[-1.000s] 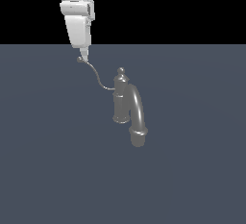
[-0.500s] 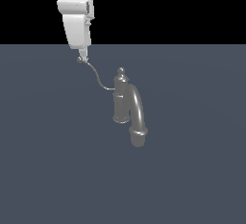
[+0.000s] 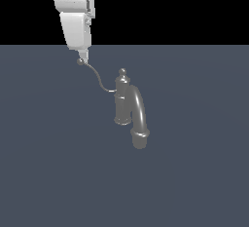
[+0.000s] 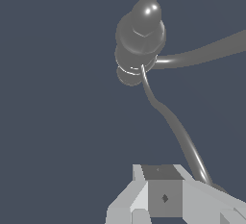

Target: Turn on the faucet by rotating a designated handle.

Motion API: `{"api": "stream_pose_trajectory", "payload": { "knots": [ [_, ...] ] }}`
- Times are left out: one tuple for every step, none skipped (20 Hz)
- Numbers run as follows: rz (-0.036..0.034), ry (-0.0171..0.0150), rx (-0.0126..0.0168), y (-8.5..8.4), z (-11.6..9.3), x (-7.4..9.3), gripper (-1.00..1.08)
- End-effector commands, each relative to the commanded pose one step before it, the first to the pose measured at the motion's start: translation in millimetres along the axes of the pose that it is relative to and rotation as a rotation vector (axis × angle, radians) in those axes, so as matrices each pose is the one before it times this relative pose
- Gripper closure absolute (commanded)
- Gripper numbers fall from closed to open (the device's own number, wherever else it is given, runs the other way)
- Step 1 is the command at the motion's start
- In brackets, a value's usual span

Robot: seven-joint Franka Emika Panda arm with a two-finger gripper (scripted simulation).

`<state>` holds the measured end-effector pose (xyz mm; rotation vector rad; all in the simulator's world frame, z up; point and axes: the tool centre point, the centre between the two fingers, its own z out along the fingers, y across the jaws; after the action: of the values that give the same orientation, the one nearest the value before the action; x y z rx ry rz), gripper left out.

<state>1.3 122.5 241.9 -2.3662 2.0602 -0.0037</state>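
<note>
The grey faucet (image 3: 123, 100) stands mid-scene, its knob-topped post upright and its thick arched spout (image 3: 140, 119) bending toward the viewer. The thin curved handle (image 3: 98, 81) rises from the post to a small ball (image 3: 80, 61) at the exterior view's left. My gripper (image 3: 83, 55) hangs straight down with its tip touching that ball from above, fingers together and nothing visibly held between them. In the wrist view the post's finial (image 4: 142, 28) is ahead, and the handle (image 4: 175, 129) runs back to pass beside my gripper (image 4: 166, 196).
A flat dark blue-grey floor (image 3: 194, 172) surrounds the faucet. Nothing else stands on it. The white arm link (image 3: 75, 19) rises above the handle's ball.
The arm has shifted very slightly toward the exterior view's left. The handle has turned very slightly; the rest of the faucet looks unchanged.
</note>
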Motion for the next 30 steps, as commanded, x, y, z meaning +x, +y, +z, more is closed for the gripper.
{"api": "stream_pose_trajectory", "payload": {
  "knots": [
    [0.0,0.00063,-0.00522,8.9,0.22,0.25,1.08],
    [0.0,0.0,0.0,2.55,0.01,0.05,1.08],
    [0.0,0.0,0.0,2.54,0.01,0.05,1.08],
    [0.0,0.0,0.0,2.54,0.01,0.05,1.08],
    [0.0,0.0,0.0,2.54,0.01,0.05,1.08],
    [0.0,0.0,0.0,2.54,0.01,0.05,1.08],
    [0.0,0.0,0.0,2.53,0.01,0.05,1.08],
    [0.00058,-0.00003,0.00038,2.6,-0.2,0.38,1.08],
    [0.0,0.0,0.0,2.53,0.0,0.05,1.08],
    [0.0,0.0,0.0,2.53,0.0,0.05,1.08],
    [0.0,0.0,0.0,2.52,0.0,0.05,1.08],
    [0.0,0.0,0.0,2.52,0.0,0.05,1.08],
    [0.0,0.0,0.0,2.52,0.0,0.05,1.08],
    [0.0,0.0,0.0,2.52,0.0,0.05,1.08],
    [0.0,0.0,0.0,2.51,-0.01,0.05,1.08],
    [0.0,0.0,0.0,2.51,-0.01,0.05,1.08],
    [0.0,0.0,0.0,0.0,0.0,0.0,1.08],
    [0.012,0.00359,0.00962,-6.3,-1.66,7.27,1.08],
    [0.0,0.0,0.0,2.65,-0.11,2.36,1.08],
    [-0.00075,-0.00024,-0.00058,2.55,0.19,2.03,1.08],
    [0.0,0.0,0.0,2.66,-0.11,2.37,1.08],
    [-0.00091,-0.00029,-0.00071,2.52,0.26,1.96,1.08],
    [0.0,0.0,0.0,2.66,-0.11,2.37,1.08],
    [-0.00075,-0.00024,-0.00058,2.55,0.19,2.04,1.08],
    [0.0,0.0,0.0,2.67,-0.11,2.37,1.08],
    [-0.00075,-0.00023,-0.00058,2.55,0.19,2.04,1.08],
    [0.0,0.0,0.0,2.67,-0.11,2.37,1.08],
    [-0.00092,-0.00028,-0.00072,2.52,0.25,1.97,1.08],
    [0.0,0.0,0.0,2.67,-0.11,2.37,1.08],
    [-0.00075,-0.00022,-0.00059,2.55,0.19,2.05,1.08]
  ]
}}
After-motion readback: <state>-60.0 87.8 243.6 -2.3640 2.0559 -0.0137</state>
